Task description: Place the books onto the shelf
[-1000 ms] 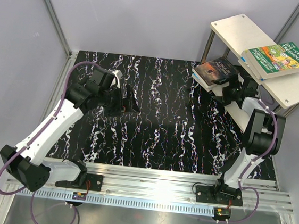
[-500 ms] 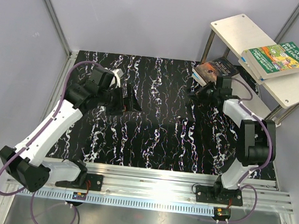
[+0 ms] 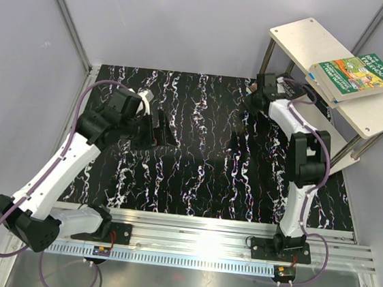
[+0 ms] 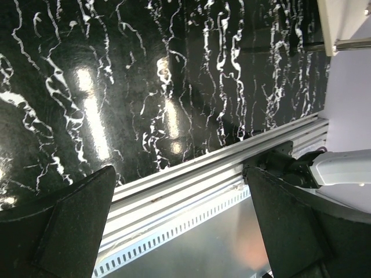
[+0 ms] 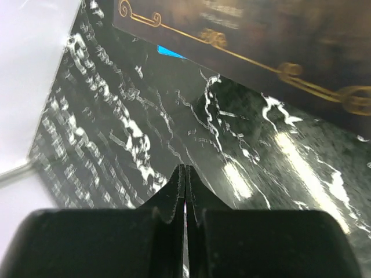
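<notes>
Since a second ago the right arm has stretched away from the shelf front and reached toward the far edge, and its fingers have gone from apart to together. The right end effector (image 5: pixel 184 174) is now pressed shut with nothing between its tips, hovering low over the black, white-veined marble-look surface (image 3: pixel 197 158). Just ahead of it lies a dark paperback with a gold scroll border (image 5: pixel 243 35). A sliver of bright blue cover (image 5: pixel 171 53) peeks from underneath it, so at least two books sit stacked there on the shelf's lower board.

Over on the left, the left end effector (image 4: pixel 179 185) hangs well apart from all that, its fingers spread wide and holding nothing.

The pale two-tier shelf on thin metal posts (image 3: pixel 305 35) stands at the far right. Two green-covered paperbacks (image 3: pixel 356 73) rest stacked on its upper board.

By my reckoning the job is partly done. The green pair is shelved, while the dark book and the blue one beneath it are left to push further in. I cannot make out a fifth book from where I stand. Closed tips suggest a nudge or a fresh approach, not a grasp.
</notes>
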Tool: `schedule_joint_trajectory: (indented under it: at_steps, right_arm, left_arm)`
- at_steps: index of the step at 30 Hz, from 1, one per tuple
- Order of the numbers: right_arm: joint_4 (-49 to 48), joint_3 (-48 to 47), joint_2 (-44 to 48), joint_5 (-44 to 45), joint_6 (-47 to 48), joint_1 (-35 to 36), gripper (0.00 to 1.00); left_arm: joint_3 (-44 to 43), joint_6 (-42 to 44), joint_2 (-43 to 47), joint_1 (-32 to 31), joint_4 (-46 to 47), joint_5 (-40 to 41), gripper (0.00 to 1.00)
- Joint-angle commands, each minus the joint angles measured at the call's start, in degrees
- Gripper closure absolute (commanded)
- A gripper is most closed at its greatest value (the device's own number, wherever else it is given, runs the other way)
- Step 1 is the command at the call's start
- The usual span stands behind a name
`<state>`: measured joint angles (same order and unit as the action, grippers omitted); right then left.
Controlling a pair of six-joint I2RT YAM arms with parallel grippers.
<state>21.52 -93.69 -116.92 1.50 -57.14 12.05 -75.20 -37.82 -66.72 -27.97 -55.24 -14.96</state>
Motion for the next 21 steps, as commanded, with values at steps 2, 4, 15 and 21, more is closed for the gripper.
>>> schedule_joint_trajectory:
  at_steps: [2, 4, 15, 21]
  right_arm:
    - [10.98, -13.51, -6.99, 13.43, -2.70, 2.10, 1.00]
    - [16.61, -17.91, -11.11, 16.77, -2.71, 2.45, 1.00]
    - [29.02, -37.88, -23.78, 28.99, 0.89, 2.89, 1.00]
    - [26.82, -39.64, -26.07, 31.72, 4.58, 2.98, 1.00]
  left_arm:
    - [0.23, 1.61, 2.12, 0.28, -2.50, 3.53, 0.01]
    - [0.32, 1.87, 2.38, 0.63, -3.20, 4.15, 0.01]
    - [3.39, 1.88, 1.59, 3.18, -2.77, 3.71, 0.01]
    - [4.36, 1.52, -0.78, 3.36, -0.92, 2.57, 0.01]
